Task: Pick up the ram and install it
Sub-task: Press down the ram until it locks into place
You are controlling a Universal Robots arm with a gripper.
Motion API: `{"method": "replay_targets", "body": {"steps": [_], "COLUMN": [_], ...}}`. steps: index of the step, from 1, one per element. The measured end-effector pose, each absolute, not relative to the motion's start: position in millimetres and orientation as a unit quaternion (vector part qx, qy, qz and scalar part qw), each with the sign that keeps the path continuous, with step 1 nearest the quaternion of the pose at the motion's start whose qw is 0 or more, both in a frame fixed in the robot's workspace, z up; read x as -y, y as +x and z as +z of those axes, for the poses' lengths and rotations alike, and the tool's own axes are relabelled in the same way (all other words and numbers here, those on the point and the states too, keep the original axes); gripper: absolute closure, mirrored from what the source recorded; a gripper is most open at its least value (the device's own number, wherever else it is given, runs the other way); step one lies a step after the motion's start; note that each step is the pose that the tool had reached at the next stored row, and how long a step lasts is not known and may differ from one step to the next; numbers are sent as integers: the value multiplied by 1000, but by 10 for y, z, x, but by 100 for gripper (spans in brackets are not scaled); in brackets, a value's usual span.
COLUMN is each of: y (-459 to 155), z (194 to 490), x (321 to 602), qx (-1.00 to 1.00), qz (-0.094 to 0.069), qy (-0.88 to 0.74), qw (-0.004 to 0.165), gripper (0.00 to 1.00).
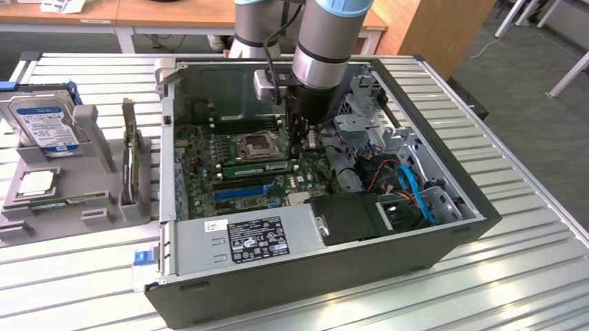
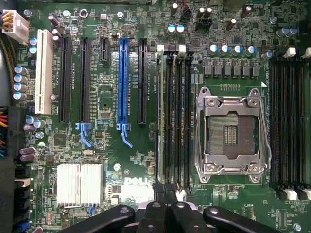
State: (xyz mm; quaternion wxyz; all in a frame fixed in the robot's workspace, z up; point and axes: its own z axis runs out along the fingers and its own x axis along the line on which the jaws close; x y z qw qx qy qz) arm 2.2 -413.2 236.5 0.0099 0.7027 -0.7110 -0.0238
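The ram (image 1: 261, 167) is a long green stick standing on edge in a memory slot of the motherboard (image 1: 230, 183), beside the processor socket (image 1: 253, 146). In the wrist view the ram (image 2: 159, 121) shows as a thin edge in the outermost of several parallel black slots. My gripper (image 1: 302, 148) reaches down into the case over one end of those slots. Its black fingers (image 2: 160, 191) are pressed together, and the gripper (image 2: 165, 193) is shut with nothing visible between them. Whether the fingertips touch the stick I cannot tell.
The open computer case (image 1: 442, 238) lies on a slatted metal table (image 1: 515, 289). At the exterior view's left, a grey holder (image 1: 92, 207) carries a hard drive (image 1: 41, 124), a square silver chip (image 1: 37, 183) and an upright card (image 1: 129, 162). The power supply (image 1: 248, 238), drive cage (image 1: 368, 131) and blue cables (image 1: 418, 196) crowd the case.
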Motion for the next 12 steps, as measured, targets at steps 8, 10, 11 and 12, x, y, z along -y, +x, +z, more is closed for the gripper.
{"method": "replay_targets", "body": {"steps": [8, 10, 11, 12], "y": [22, 22, 22, 22], "z": [2340, 2339, 2339, 2338], "x": [4132, 4132, 4132, 4132], "qx": [711, 711, 711, 711], "qz": [-24, -24, -24, -24], "qy": [703, 703, 703, 703], "qw": [10, 10, 10, 10], "gripper": [90, 90, 90, 90]}}
